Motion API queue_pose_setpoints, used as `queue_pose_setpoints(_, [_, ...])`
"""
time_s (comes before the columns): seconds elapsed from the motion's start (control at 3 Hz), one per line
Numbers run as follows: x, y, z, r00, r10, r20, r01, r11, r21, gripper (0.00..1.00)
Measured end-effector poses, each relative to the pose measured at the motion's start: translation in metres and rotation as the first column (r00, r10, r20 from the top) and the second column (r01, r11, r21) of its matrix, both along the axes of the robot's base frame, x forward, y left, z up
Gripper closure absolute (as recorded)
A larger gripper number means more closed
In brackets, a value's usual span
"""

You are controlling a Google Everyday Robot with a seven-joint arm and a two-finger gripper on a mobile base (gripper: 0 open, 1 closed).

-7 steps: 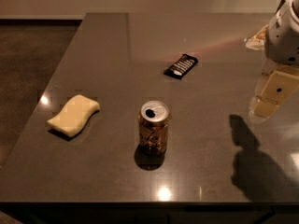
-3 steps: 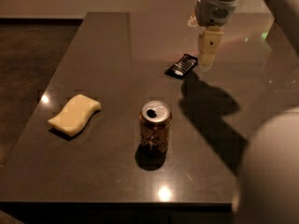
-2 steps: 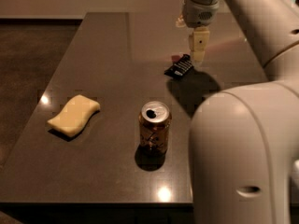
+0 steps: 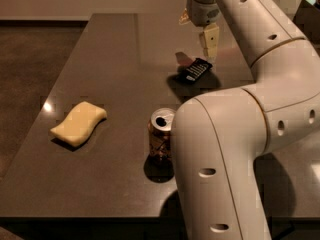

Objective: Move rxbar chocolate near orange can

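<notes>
The rxbar chocolate (image 4: 195, 70), a small flat black bar with white lettering, lies on the dark table (image 4: 115, 49) at the far middle. My gripper (image 4: 198, 52) hangs just above its far end, pointing down, open and holding nothing. The orange can (image 4: 161, 138) stands upright nearer the front, well short of the bar, and my arm's big white elbow (image 4: 225, 149) covers its right edge.
A pale yellow wavy sponge (image 4: 78, 123) lies at the left of the table. My white arm fills the right side of the view and hides the table there. The table's front edge (image 4: 80, 217) runs along the bottom.
My arm has swung in from the right, and the gripper has come down over the black bar. The bar, can and sponge have not moved.
</notes>
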State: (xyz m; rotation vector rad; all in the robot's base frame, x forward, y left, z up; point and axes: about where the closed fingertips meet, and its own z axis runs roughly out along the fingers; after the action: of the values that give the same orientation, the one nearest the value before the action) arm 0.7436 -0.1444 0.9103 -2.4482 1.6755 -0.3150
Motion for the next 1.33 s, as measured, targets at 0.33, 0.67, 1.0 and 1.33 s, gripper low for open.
queue_pose_setpoints(0.33, [0.006, -0.005, -0.014, 0.9973, 0.068, -0.025, -0.070, 0.995, -0.072, 0.00])
queue_pose_setpoints(0.67, [0.007, -0.015, -0.030, 0.9927, 0.100, -0.067, -0.108, 0.986, -0.127, 0.00])
queue_pose_setpoints(1.0, [0.004, -0.015, -0.044, 0.9824, 0.149, -0.113, -0.164, 0.976, -0.140, 0.00])
queue_pose_setpoints(1.33, [-0.003, -0.004, -0.047, 0.9667, 0.215, -0.139, -0.231, 0.967, -0.111, 0.00])
